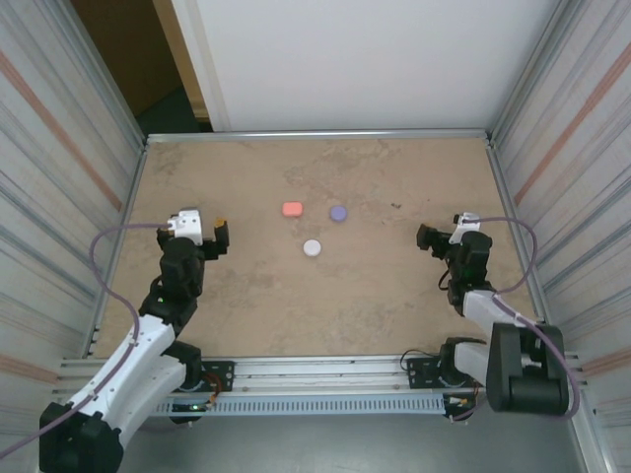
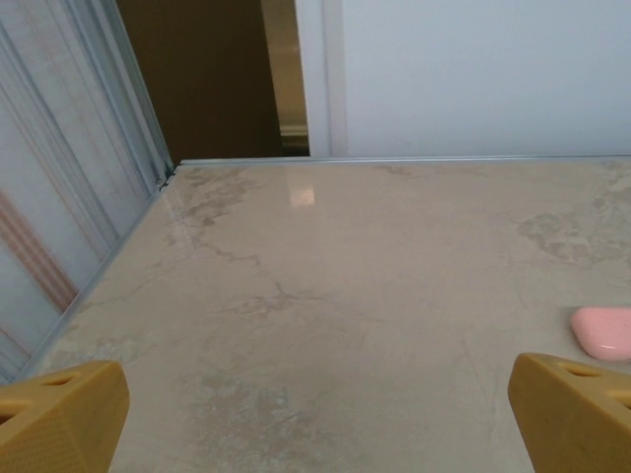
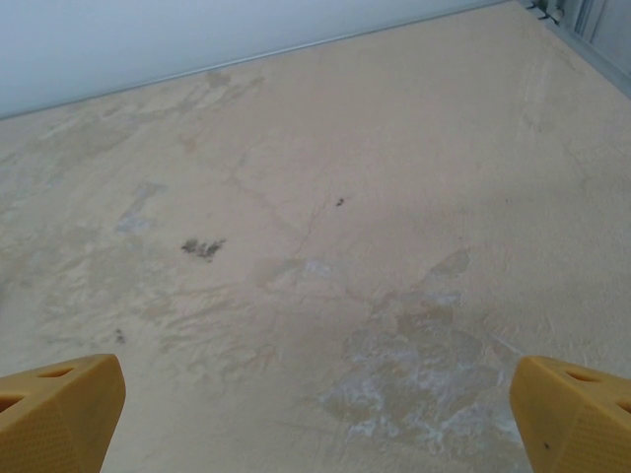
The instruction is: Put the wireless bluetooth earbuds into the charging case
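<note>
L arm (image 1: pixel 148 340) folded at near left, R arm (image 1: pixel 485 307) at near right. L gripper (image 1: pixel 221 236) & R gripper (image 1: pixel 430 238) both hover, jaws wide apart, nothing held.

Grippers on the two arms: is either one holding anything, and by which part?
Nothing is held: the left gripper and the right gripper are both open and empty.

The right edge of the left wrist view is cutting off the pink case (image 2: pixel 603 331), and the bottom edges are clipping the yellow fingers (image 2: pixel 59 419) of the left hand (image 2: pixel 315 419) and right hand (image 3: pixel 315 419). From above, the purple case (image 1: pixel 338 213) and white case (image 1: pixel 313 248) are appearing too small to tell open from closed.
</note>
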